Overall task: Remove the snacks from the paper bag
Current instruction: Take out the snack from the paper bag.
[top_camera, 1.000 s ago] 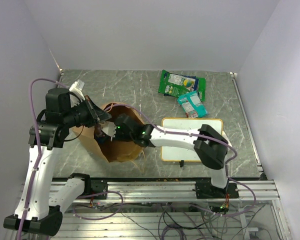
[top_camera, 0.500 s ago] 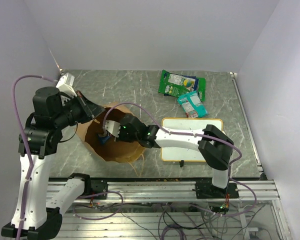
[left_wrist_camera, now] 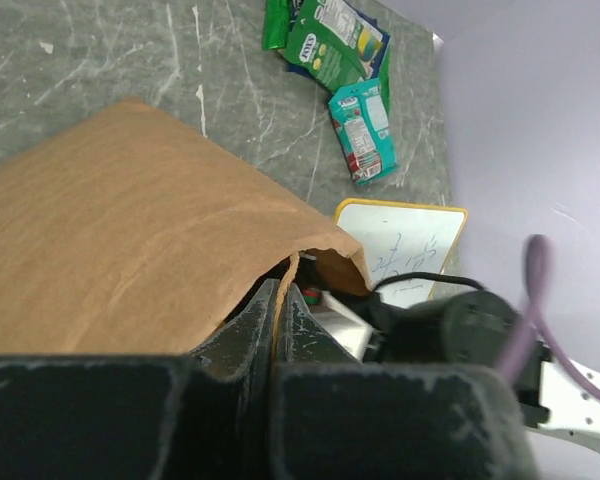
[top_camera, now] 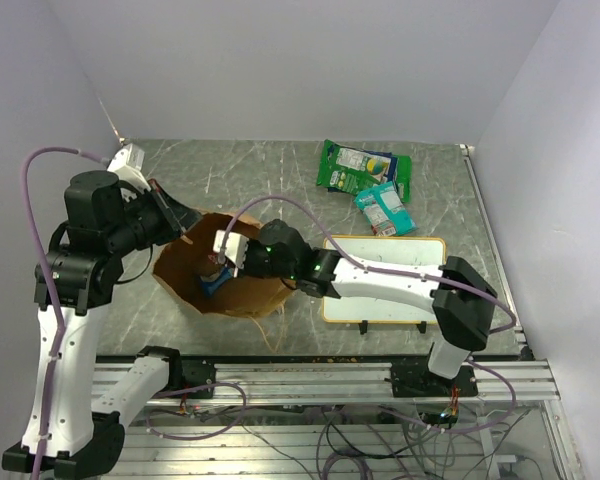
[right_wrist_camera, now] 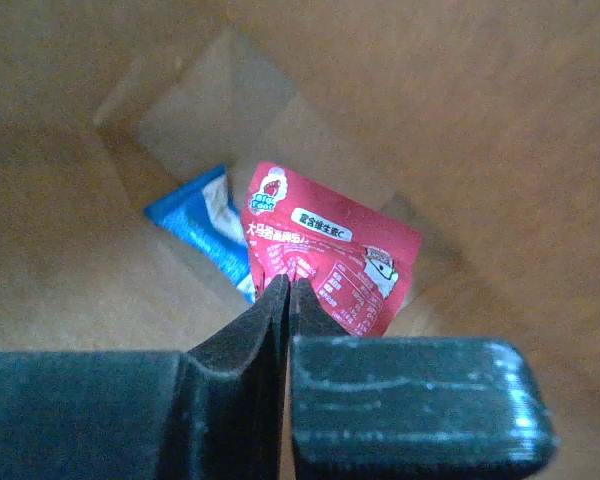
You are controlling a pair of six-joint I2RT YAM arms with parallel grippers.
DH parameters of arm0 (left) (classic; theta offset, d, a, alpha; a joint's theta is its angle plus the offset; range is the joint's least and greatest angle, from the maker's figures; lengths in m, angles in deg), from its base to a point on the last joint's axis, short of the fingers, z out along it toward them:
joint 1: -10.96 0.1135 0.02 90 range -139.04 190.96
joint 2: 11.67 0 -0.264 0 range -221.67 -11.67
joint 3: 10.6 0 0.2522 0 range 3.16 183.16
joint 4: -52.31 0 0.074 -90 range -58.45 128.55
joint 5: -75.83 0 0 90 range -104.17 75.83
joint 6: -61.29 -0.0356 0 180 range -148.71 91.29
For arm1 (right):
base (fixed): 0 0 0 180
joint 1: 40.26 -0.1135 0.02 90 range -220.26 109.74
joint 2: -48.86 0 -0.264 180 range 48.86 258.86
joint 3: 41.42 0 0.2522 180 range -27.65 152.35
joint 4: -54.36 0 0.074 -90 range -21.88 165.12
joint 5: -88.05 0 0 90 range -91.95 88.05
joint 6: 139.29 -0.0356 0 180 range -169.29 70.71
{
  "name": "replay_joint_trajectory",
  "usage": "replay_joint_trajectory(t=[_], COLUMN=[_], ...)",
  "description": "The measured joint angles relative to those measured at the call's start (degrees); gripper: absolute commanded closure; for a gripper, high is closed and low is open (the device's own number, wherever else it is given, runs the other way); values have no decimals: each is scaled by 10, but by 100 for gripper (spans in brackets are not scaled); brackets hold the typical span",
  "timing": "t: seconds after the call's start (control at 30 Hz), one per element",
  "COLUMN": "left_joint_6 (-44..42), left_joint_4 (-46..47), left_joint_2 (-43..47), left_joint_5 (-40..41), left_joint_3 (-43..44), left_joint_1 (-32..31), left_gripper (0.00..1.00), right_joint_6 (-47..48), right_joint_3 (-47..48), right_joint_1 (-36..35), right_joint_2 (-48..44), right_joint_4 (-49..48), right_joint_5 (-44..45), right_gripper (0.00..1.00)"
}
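The brown paper bag [top_camera: 250, 297] stands open at the left of the table. My left gripper [top_camera: 185, 222] is shut on one of its string handles, and in the left wrist view [left_wrist_camera: 283, 290] the handle's cord sits between the closed jaws. My right gripper [top_camera: 220, 262] reaches down into the bag's mouth. In the right wrist view my right gripper [right_wrist_camera: 288, 285] is shut on the edge of a pink-red packet [right_wrist_camera: 340, 255]. A blue packet [right_wrist_camera: 205, 225] lies beside it on the bag's floor. A green bag [top_camera: 355, 165] and a teal pouch [top_camera: 384, 209] lie on the table at the back right.
An orange-framed whiteboard [top_camera: 380, 265] lies right of the bag, under my right forearm. The bag's other string handle [top_camera: 277, 325] hangs toward the table's near edge. White walls close in the table on the left, back and right.
My left gripper has pulled the bag's handle up and to the left, opening the mouth wider. My right gripper went deeper into the bag and has now come up a little.
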Motion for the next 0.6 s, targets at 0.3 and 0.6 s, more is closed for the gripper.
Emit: replay_joint_trajectory(t=[0.3,0.6], left_joint_6=[0,-9], left_joint_4=[0,0], left_joint_2=[-8,-20], left_joint_5=[-7,-1], left_joint_3=[-22,-21], left_joint_1=[0,0], left_gripper=[93,93], right_joint_6=[-28,-21], right_joint_3=[0,-17], right_joint_1=[0,0], right_joint_2=[-48,-121], right_joint_4=[-62,-41], right_joint_5=[-6,-1], right_gripper=[100,100])
